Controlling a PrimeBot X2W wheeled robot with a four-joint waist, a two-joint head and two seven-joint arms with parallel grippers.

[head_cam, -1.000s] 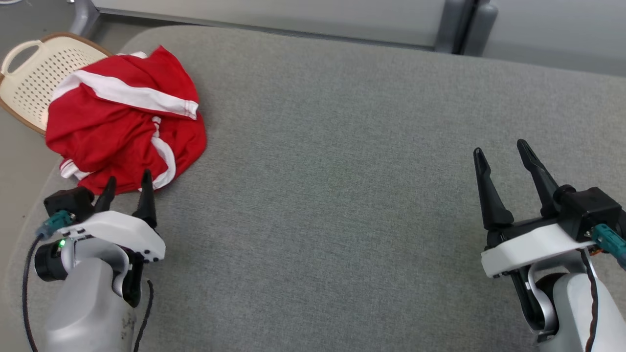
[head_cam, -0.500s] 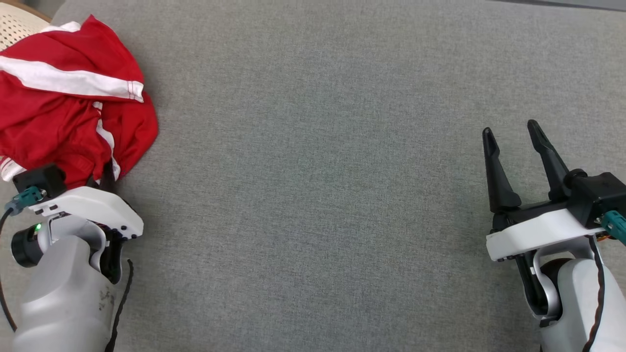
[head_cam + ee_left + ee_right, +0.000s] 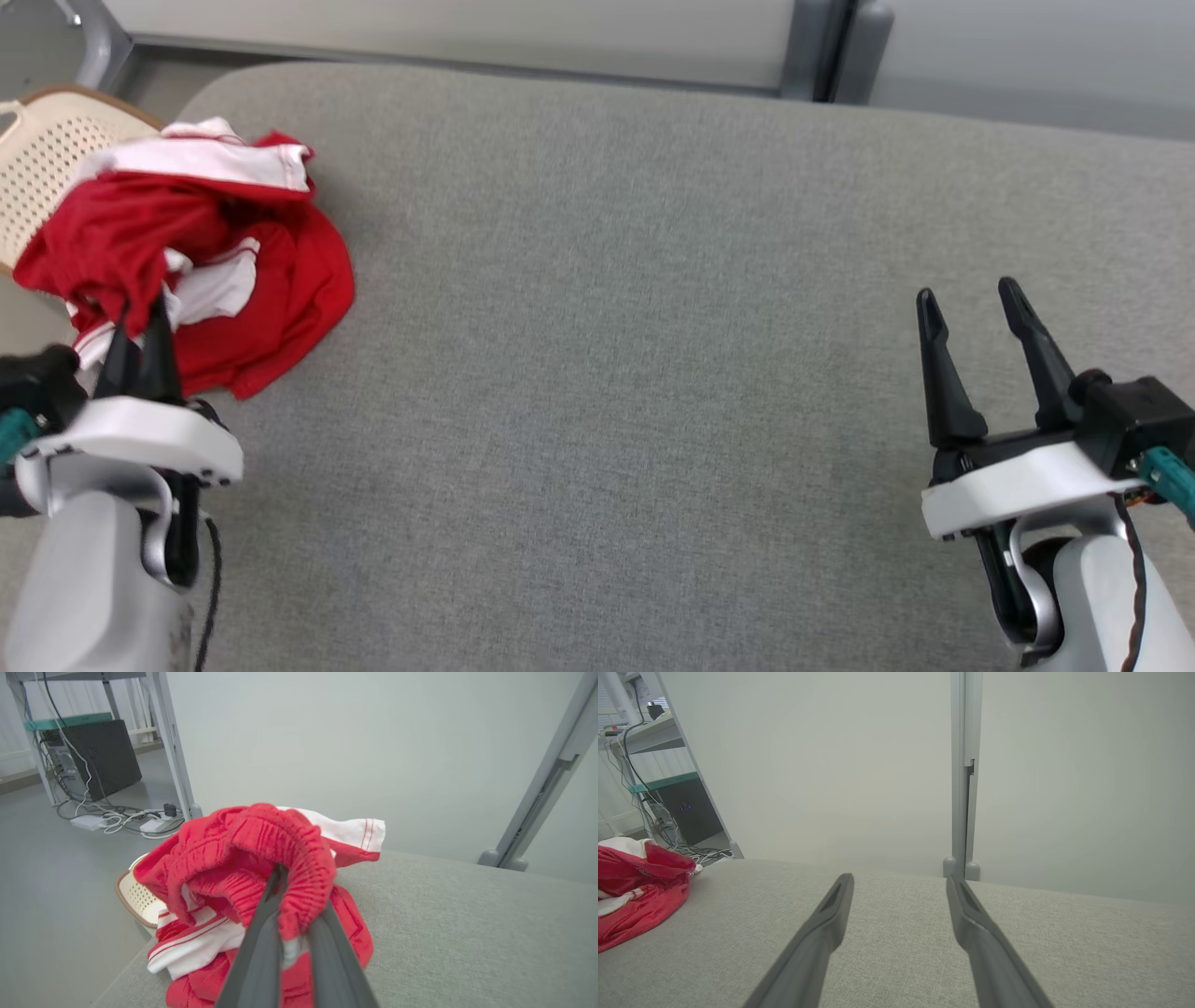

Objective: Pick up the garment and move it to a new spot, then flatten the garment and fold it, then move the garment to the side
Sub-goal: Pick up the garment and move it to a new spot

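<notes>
A crumpled red garment (image 3: 261, 280) with white bands lies at the far left of the grey padded table (image 3: 616, 355). My left gripper (image 3: 140, 313) is shut on a bunched red fold of it, which is lifted above the rest of the heap. In the left wrist view the red garment (image 3: 243, 858) drapes over my closed fingers (image 3: 261, 933). My right gripper (image 3: 971, 297) stands open over bare table at the right, holding nothing. The right wrist view shows its spread fingers (image 3: 831, 914) and the garment (image 3: 640, 891) far off at the left.
A cream perforated basket (image 3: 42, 168) sits just past the table's left edge, partly under the garment. Grey frame posts (image 3: 822, 47) and a pale wall stand behind the table. Cables and a dark box (image 3: 98, 756) lie on the floor beyond.
My left gripper reached into the garment's near edge, shut on it and lifted a fold, reshaping the heap. The head view shifted between frames. The right gripper stayed open.
</notes>
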